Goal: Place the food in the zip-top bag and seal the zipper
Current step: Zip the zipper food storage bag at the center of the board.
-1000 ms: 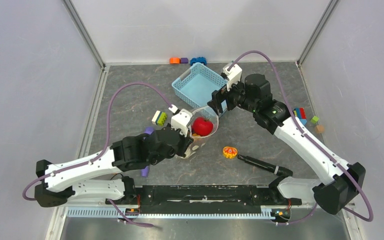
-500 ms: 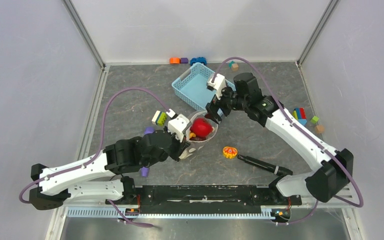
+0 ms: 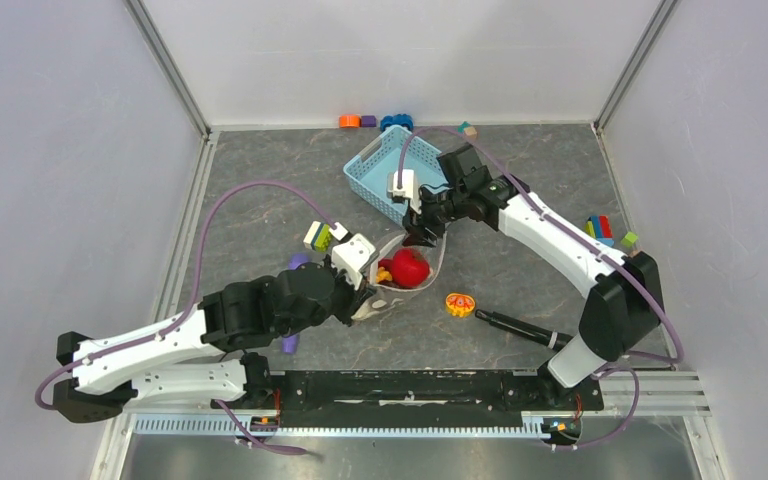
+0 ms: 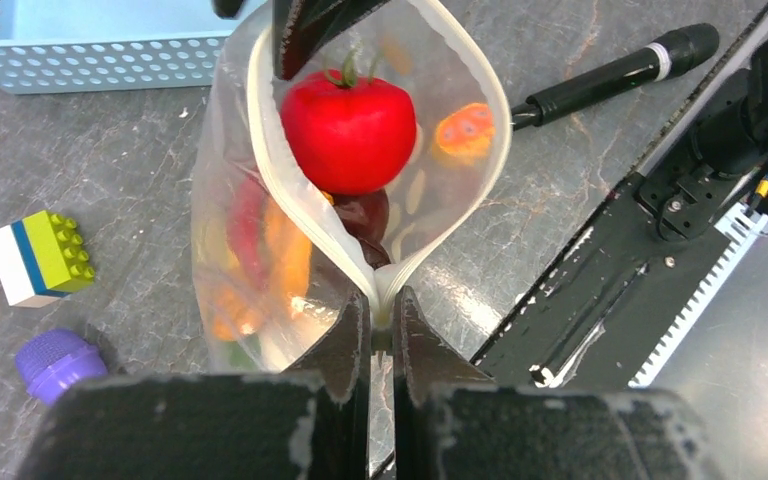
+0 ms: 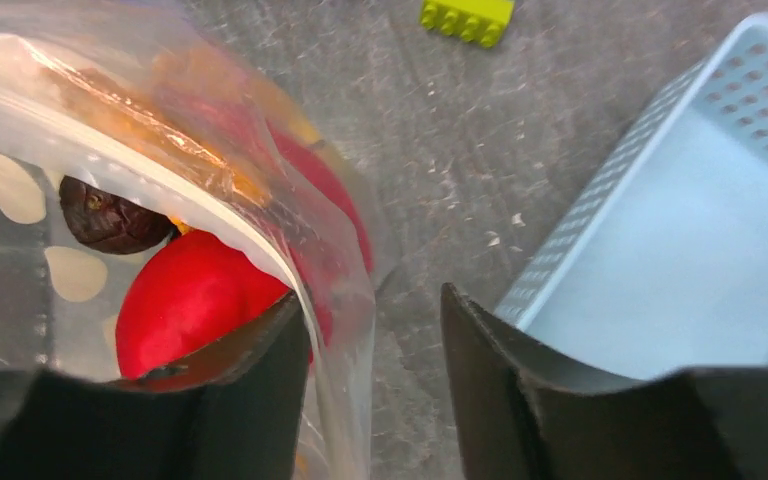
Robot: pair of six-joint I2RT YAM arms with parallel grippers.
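While the left gripper [image 4: 381,312] is pinching the near end of the zip-top bag's [image 4: 222,200] mouth, its fingers pressed fully together on the zipper [image 4: 265,165], the right gripper [image 5: 372,310] is straddling the far end, fingers standing well apart with the plastic rim loose between them. The bag is held upright over mid-table [image 3: 260,180], just near of the blue basket [image 3: 362,167], its mouth gaping. The tomato [image 4: 348,133] is sitting inside on top, the maroon ball [image 4: 365,213] beneath it and the carrot [image 4: 288,262] to their left.
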